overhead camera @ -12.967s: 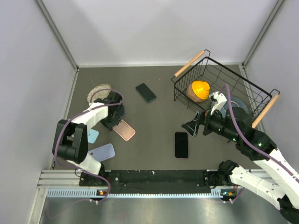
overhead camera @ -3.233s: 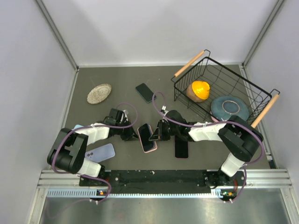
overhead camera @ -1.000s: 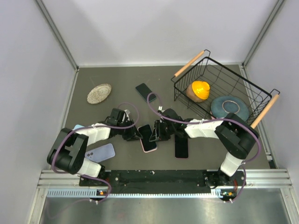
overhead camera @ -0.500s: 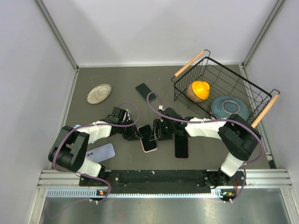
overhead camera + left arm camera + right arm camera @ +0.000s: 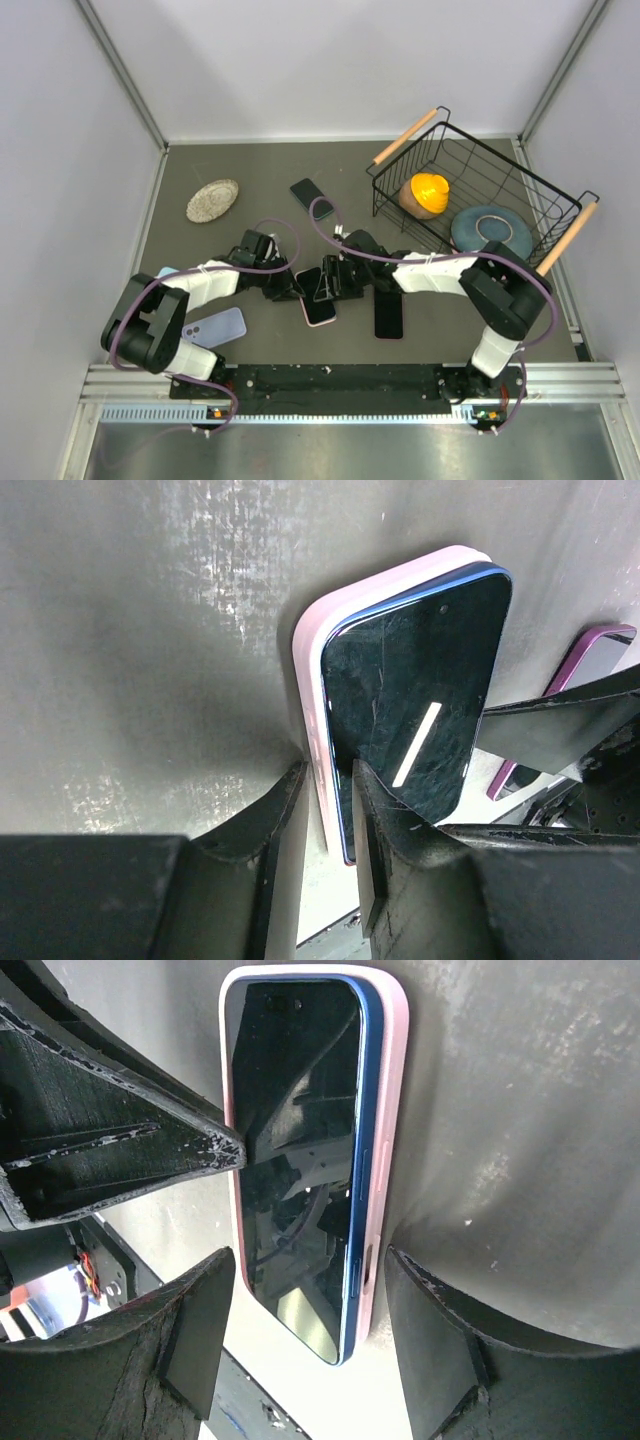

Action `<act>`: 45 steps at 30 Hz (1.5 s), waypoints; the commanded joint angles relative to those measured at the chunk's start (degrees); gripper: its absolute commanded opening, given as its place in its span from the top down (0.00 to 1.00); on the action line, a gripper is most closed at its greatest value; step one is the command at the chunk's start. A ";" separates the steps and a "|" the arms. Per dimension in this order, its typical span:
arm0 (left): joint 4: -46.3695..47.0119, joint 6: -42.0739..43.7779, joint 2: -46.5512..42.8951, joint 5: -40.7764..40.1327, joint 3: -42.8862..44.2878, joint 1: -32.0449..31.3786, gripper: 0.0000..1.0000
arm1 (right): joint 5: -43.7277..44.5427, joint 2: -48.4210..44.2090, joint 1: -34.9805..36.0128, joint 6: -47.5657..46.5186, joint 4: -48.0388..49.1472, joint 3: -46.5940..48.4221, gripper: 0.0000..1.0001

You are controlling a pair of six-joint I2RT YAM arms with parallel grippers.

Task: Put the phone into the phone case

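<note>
A dark phone with a blue rim [image 5: 311,288] lies partly seated in a pink phone case [image 5: 321,314] on the grey table, one long side still raised above the case wall [image 5: 388,1110]. My left gripper [image 5: 328,810] pinches the long edge of the case [image 5: 312,680] and the phone [image 5: 410,690] from the left. My right gripper [image 5: 310,1310] is open, its fingers [image 5: 440,1350] straddling the phone's end without gripping it. In the top view the left gripper [image 5: 290,289] and the right gripper [image 5: 329,284] sit on either side of the phone.
A second black phone [image 5: 388,311] lies just right of the case, and a third [image 5: 313,198] lies farther back. A lavender case [image 5: 217,326] and a pale blue one [image 5: 165,273] lie left. A woven dish [image 5: 212,200] is at back left. A wire basket [image 5: 520,185] holds an orange object [image 5: 426,193] and a blue plate [image 5: 490,232].
My right gripper has slid a little left, farther over the phone. The left gripper stays on the case edge. Phone and case have barely shifted.
</note>
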 commanded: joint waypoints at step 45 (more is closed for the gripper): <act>4.09 0.77 -2.27 6.17 -7.90 0.04 0.72 | -17.39 2.18 -3.44 18.63 45.16 -11.00 0.87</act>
